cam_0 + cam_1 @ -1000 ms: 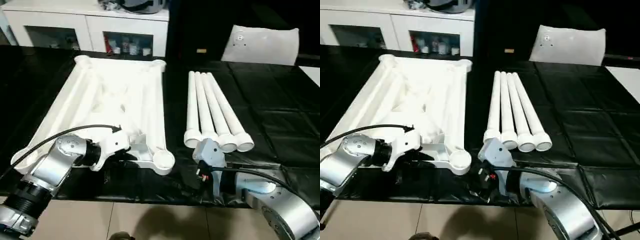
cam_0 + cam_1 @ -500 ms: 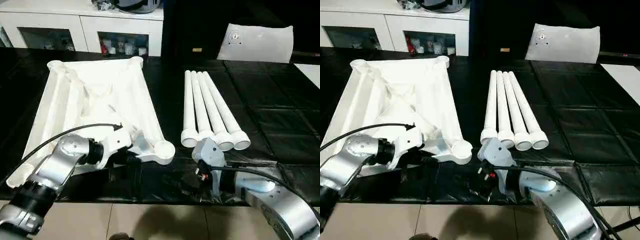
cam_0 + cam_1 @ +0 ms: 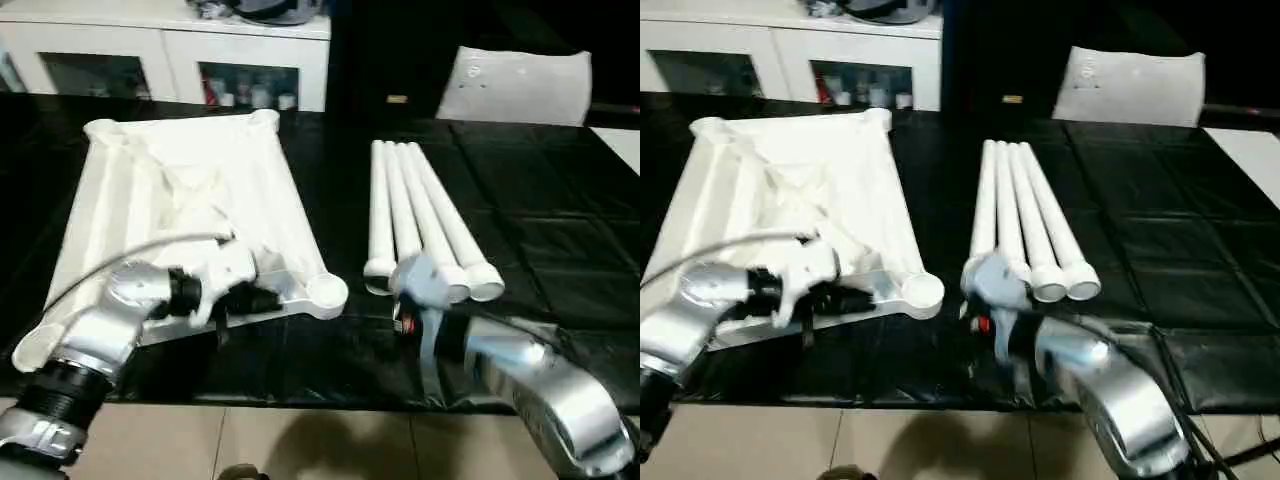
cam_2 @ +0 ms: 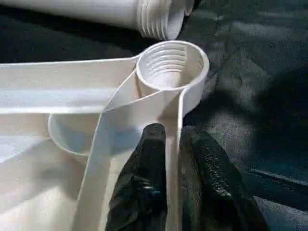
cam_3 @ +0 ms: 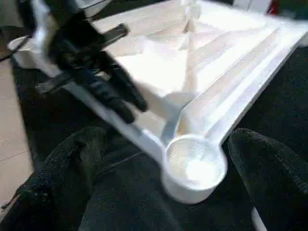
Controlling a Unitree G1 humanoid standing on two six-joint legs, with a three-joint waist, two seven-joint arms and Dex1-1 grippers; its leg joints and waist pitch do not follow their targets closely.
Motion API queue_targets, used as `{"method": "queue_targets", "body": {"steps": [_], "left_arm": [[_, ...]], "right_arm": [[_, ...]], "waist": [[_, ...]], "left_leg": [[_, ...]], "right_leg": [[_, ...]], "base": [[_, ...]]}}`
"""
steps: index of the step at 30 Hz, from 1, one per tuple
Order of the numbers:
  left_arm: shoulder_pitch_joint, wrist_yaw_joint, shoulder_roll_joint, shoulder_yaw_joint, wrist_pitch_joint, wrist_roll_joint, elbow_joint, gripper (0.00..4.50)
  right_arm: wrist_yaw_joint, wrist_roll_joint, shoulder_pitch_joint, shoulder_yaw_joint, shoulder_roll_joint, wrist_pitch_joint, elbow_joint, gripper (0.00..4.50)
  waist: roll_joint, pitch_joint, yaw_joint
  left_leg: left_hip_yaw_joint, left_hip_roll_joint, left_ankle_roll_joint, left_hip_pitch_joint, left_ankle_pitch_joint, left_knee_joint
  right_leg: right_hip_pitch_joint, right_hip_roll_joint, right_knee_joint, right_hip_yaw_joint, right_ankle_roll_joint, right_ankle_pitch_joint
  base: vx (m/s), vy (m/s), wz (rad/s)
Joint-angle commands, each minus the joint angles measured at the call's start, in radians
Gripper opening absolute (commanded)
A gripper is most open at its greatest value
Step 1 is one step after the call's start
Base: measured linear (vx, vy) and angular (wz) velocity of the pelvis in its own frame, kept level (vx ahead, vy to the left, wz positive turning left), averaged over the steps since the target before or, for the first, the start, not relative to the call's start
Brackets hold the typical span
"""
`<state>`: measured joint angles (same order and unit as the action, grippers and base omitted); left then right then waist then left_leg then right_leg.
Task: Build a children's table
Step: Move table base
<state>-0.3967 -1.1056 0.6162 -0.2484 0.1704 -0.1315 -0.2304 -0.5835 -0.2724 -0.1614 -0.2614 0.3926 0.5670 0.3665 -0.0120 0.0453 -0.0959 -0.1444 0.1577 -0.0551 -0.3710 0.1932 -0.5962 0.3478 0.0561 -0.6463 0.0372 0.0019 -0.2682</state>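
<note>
Lying on the left: the children's table top [image 3: 185, 200] is resting upside down on the black bench [image 3: 560, 240], ribbed underside up, its long sides running from near to far and slanting slightly leftward.
Left gripper: the left gripper [image 4: 172, 139] is pinching a thin upright rib of the top between its two black fingers [image 4: 149, 159], at the near edge, just left of the near-right corner socket.
Corner socket: the near-right socket [image 3: 326, 293] is sitting open and threaded inside, its mouth facing up, between the two grippers.
Right gripper: the right gripper [image 5: 166, 159] is hanging wide open with nothing in it, near the bench's near edge, its fingers [image 5: 269, 168] standing either side of that socket in its wrist view.
Legs: four legs [image 3: 420, 215] are lying side by side to the right of the top, touching one another, long axes running near to far, threaded wide ends nearest the robot.
Deciding relation: the leg ends are lying just beyond the right gripper, so the right arm is judged far better placed to lift one, gripping across the tube.
</note>
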Motion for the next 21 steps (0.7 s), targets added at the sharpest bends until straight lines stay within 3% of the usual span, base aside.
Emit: {"method": "queue_targets", "body": {"steps": [1, 2, 3, 8, 10, 11, 12, 15, 19, 20, 21], "left_arm": [[0.027, 0.006, 0.012, 0.03, 0.025, -0.029, 0.067, 1.09], [0.037, 0.007, 0.016, 0.04, 0.034, -0.037, 0.088, 1.2], [0.058, 0.015, 0.021, 0.057, 0.051, -0.05, 0.129, 1.2], [0.148, 0.087, 0.035, 0.132, 0.126, -0.085, 0.29, 1.58], [0.177, 0.134, 0.031, 0.163, 0.175, -0.093, 0.357, 1.71], [0.187, 0.153, 0.026, 0.175, 0.196, -0.1, 0.385, 1.86], [0.199, 0.176, 0.016, 0.188, 0.22, -0.106, 0.419, 1.86], [0.231, 0.228, -0.008, 0.208, 0.294, -0.13, 0.522, 2.1], [0.241, 0.269, -0.021, 0.207, 0.343, -0.133, 0.574, 2.4], [0.248, 0.28, -0.021, 0.206, 0.361, -0.135, 0.594, 2.49], [0.252, 0.282, -0.017, 0.202, 0.368, -0.132, 0.6, 2.49]], "right_arm": [[0.08, 0.084, -0.033, 0.003, -0.016, -0.06, -0.061, 4.5], [0.101, 0.109, -0.047, -0.002, -0.024, -0.075, -0.082, 4.5], [0.129, 0.124, -0.076, -0.003, -0.039, -0.042, -0.113, 4.5], [0.236, 0.112, -0.211, 0.04, -0.135, 0.086, -0.243, 4.5], [0.277, 0.106, -0.27, 0.061, -0.182, 0.118, -0.309, 4.5], [0.294, 0.107, -0.295, 0.068, -0.201, 0.129, -0.339, 4.5], [0.312, 0.115, -0.326, 0.072, -0.219, 0.133, -0.381, 4.5], [0.359, 0.161, -0.427, 0.069, -0.269, 0.086, -0.538, 4.5], [0.434, 0.188, -0.517, 0.088, -0.309, 0.057, -0.704, 4.5], [0.475, 0.192, -0.551, 0.109, -0.326, 0.041, -0.77, 4.5], [0.506, 0.188, -0.57, 0.131, -0.338, 0.017, -0.811, 4.5]], "waist": [[0.027, -0.051, -0.002], [0.027, -0.047, 0.002], [0.024, -0.047, 0.002], [0.036, -0.046, 0.008], [0.036, -0.047, 0.01], [0.03, -0.048, 0.01], [0.035, -0.048, 0.007], [0.033, -0.048, 0.01], [0.029, -0.047, 0.004], [0.023, -0.048, 0.005], [0.029, -0.048, 0.005]], "left_leg": [[0.021, 0.072, -0.037, 0.021, 0.177, 0.082], [0.02, 0.069, -0.043, 0.019, 0.19, 0.085], [0.019, 0.068, -0.052, 0.02, 0.204, 0.086], [0.018, 0.065, -0.048, 0.02, 0.193, 0.082], [0.018, 0.064, -0.048, 0.017, 0.169, 0.081], [0.017, 0.063, -0.045, 0.016, 0.145, 0.079], [0.017, 0.062, -0.046, 0.016, 0.128, 0.079], [0.017, 0.061, -0.06, 0.013, 0.11, 0.078], [0.013, 0.058, -0.067, 0.013, 0.109, 0.079], [0.012, 0.059, -0.07, 0.014, 0.111, 0.079], [0.013, 0.059, -0.078, 0.014, 0.114, 0.079]], "right_leg": [[-0.019, 0.093, 0.07, -0.047, -0.229, 0.076], [-0.018, 0.091, 0.072, -0.047, -0.23, 0.058], [-0.02, 0.09, 0.073, -0.048, -0.231, 0.036], [-0.019, 0.086, 0.071, -0.049, -0.243, 0.035], [-0.021, 0.084, 0.067, -0.048, -0.245, 0.06], [-0.022, 0.083, 0.065, -0.047, -0.245, 0.081], [-0.021, 0.082, 0.064, -0.046, -0.242, 0.095], [-0.022, 0.082, 0.06, -0.044, -0.246, 0.119], [-0.021, 0.079, 0.062, -0.045, -0.215, 0.106], [-0.021, 0.08, 0.062, -0.045, -0.215, 0.1], [-0.021, 0.082, 0.062, -0.045, -0.214, 0.087]], "base": [[0.0, 0.0, 0.0], [0.0, 0.0, 0.0], [0.0, 0.0, 0.0], [0.0, 0.0, 0.0], [0.0, 0.0, 0.0], [0.0, 0.0, 0.0], [0.0, 0.0, 0.0], [0.0, 0.0, 0.0], [0.0, 0.0, 0.0], [0.0, 0.0, 0.0], [0.0, 0.0, 0.0]]}}
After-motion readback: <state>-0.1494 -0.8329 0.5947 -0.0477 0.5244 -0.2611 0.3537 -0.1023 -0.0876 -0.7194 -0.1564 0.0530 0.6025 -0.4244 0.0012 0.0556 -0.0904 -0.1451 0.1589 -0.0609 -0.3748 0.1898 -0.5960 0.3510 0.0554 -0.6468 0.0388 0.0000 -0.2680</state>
